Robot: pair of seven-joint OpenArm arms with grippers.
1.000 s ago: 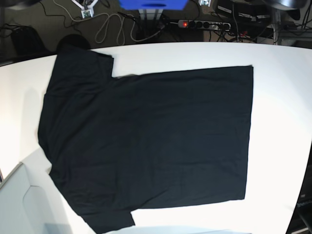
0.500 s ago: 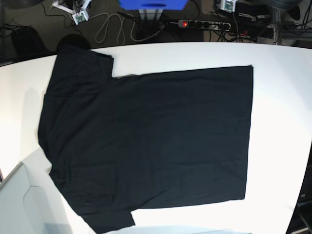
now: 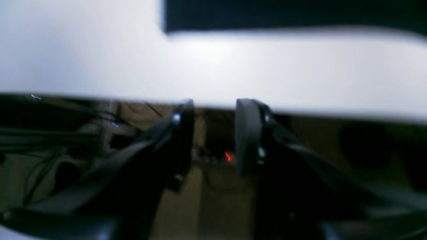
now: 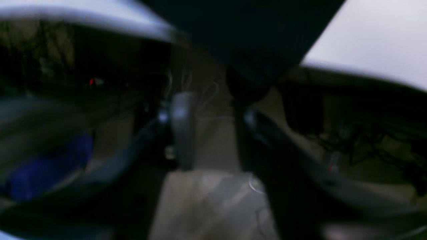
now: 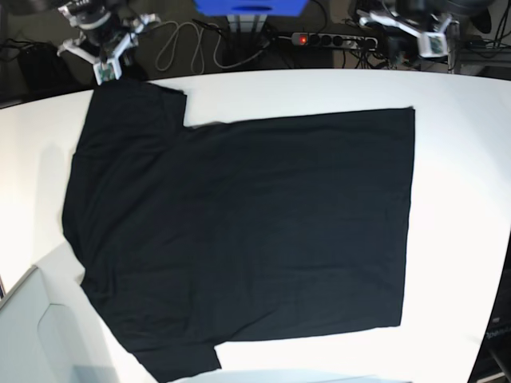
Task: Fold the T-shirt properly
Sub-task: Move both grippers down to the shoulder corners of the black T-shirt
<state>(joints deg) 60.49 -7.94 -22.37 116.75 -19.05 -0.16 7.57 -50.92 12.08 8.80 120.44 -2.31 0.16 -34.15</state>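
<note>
The black T-shirt (image 5: 247,231) lies flat and plain side up on the white table (image 5: 463,199), with its sleeves at the left and its hem at the right. Beyond the table's far edge, my right gripper (image 5: 102,60) hovers just off the far sleeve. In the right wrist view that gripper (image 4: 217,130) is open and empty, and the T-shirt's sleeve (image 4: 240,30) hangs over the edge ahead of it. My left gripper (image 5: 403,25) is behind the far right corner. In the left wrist view this gripper (image 3: 213,133) is open and empty, short of the T-shirt's hem corner (image 3: 283,13).
A power strip (image 5: 335,38) with a red light, cables and a blue box (image 5: 249,6) lie on the floor behind the table. A pale grey panel (image 5: 40,335) sits at the near left corner.
Both arms have come forward from the back into the base view, toward the table's far edge. Both grippers have opened.
</note>
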